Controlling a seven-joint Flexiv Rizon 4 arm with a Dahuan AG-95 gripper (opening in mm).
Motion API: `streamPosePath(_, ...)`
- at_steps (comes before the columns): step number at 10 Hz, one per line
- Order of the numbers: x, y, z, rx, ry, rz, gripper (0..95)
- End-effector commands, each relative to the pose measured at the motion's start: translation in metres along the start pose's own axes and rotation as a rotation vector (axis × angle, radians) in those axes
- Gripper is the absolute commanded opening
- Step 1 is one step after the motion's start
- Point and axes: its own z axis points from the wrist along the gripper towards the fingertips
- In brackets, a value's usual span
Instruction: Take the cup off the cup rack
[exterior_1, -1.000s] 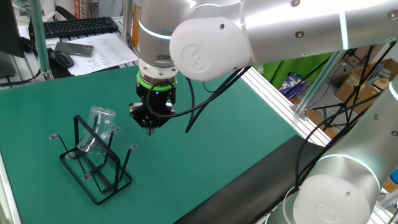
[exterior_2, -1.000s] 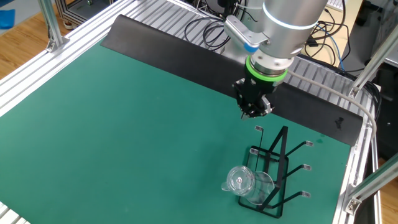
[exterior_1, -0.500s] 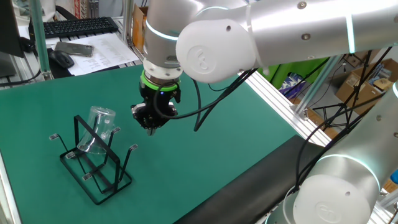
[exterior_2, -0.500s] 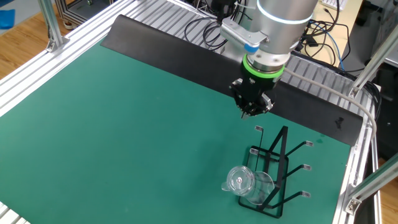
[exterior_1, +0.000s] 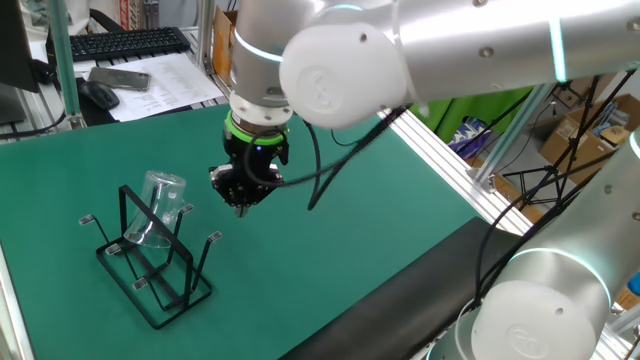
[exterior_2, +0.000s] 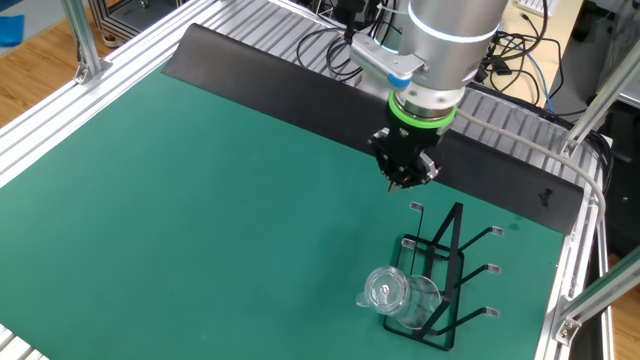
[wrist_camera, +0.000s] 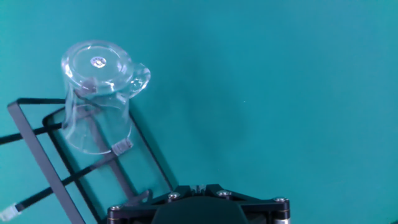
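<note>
The clear cup hangs upside down on a prong of the black wire cup rack, tilted, base up. From the other side the cup sits on the near end of the rack. In the hand view the cup is at upper left over the rack. My gripper hovers above the green mat just right of the rack, apart from the cup, fingers shut with nothing between them. The same gripper shows beyond the rack's far end, and at the bottom edge as gripper.
A green mat covers the table, edged by aluminium rails and a black strip at the back. A keyboard, mouse and papers lie beyond the mat. My arm's base stands at the right front.
The gripper has stayed in place, shut above the mat beside the rack. Cup and rack have not moved.
</note>
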Motion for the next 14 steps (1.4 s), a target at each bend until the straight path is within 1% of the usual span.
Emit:
streamPosePath(1,0.000,0.005,-0.001,0.001,-0.048,0.042,0.0)
streamPosePath(2,0.000,0.008,-0.002,0.011,-0.049,0.053,38.0)
streamPosePath(3,0.000,0.014,0.000,0.040,-0.055,0.070,76.0)
streamPosePath(4,0.000,0.021,0.003,0.048,-0.062,0.090,95.0)
streamPosePath(5,0.001,0.026,0.004,0.050,-0.067,0.108,95.0)
streamPosePath(6,0.002,0.035,0.002,0.049,-0.071,0.136,95.0)
streamPosePath(8,0.004,0.042,0.000,0.040,-0.069,0.185,95.0)
streamPosePath(9,0.005,0.046,-0.002,0.041,-0.074,0.224,95.0)
streamPosePath(10,0.006,0.051,-0.003,0.033,-0.072,0.263,95.0)
streamPosePath(12,0.010,0.060,-0.005,0.023,-0.067,0.301,95.0)
streamPosePath(13,0.012,0.065,-0.003,0.014,-0.065,0.318,95.0)
streamPosePath(14,0.015,0.069,0.000,0.010,-0.072,0.329,95.0)
